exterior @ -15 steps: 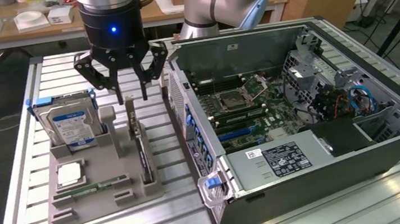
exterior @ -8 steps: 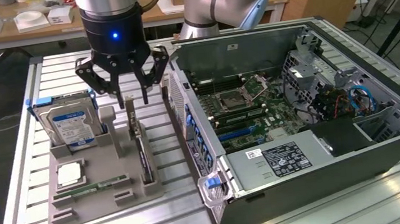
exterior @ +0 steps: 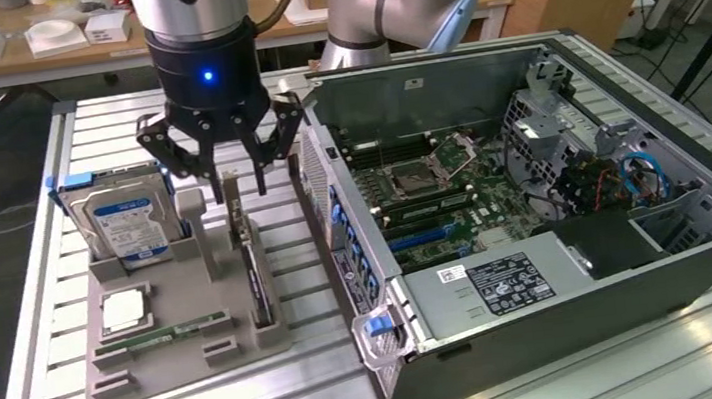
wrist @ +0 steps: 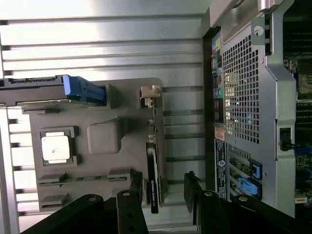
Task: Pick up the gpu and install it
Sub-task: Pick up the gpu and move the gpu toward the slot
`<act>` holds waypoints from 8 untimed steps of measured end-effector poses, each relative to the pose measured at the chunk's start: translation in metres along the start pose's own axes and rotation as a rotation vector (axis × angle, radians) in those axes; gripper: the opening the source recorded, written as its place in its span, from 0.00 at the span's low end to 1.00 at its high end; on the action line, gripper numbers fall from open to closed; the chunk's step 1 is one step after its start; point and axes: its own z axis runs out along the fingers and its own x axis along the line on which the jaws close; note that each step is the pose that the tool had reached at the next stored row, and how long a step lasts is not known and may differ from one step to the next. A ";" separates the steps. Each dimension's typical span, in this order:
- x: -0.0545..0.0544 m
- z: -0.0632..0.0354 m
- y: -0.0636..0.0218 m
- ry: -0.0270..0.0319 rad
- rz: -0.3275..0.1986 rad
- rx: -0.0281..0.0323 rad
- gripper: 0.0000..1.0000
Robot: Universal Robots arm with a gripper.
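Observation:
The gpu (exterior: 255, 276) stands on its long edge in a slot of the grey holder tray (exterior: 174, 366), a thin dark card with a silver bracket at its far end. My gripper (exterior: 230, 179) hangs just above that bracketed end, open, with a finger on either side of the card's line and nothing between them. In the wrist view the gpu (wrist: 152, 163) appears edge-on along the tray (wrist: 105, 105), and my gripper (wrist: 163, 183) straddles its near end without touching it.
An open computer case (exterior: 686, 268) lies to the exterior view's right, its motherboard (exterior: 436, 190) exposed. The tray also holds a hard drive (exterior: 124, 221), a CPU (exterior: 123, 309) and a RAM stick (exterior: 163, 335). The case's perforated rear panel (wrist: 241, 97) stands close beside the tray.

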 end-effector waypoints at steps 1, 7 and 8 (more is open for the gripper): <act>0.000 0.0007 -0.0006 0.0000 0.000 0.0008 0.47; 0.000 0.0051 -0.0032 -0.0005 0.000 0.0057 0.47; 0.000 0.0058 -0.0035 -0.0005 0.000 0.0066 0.47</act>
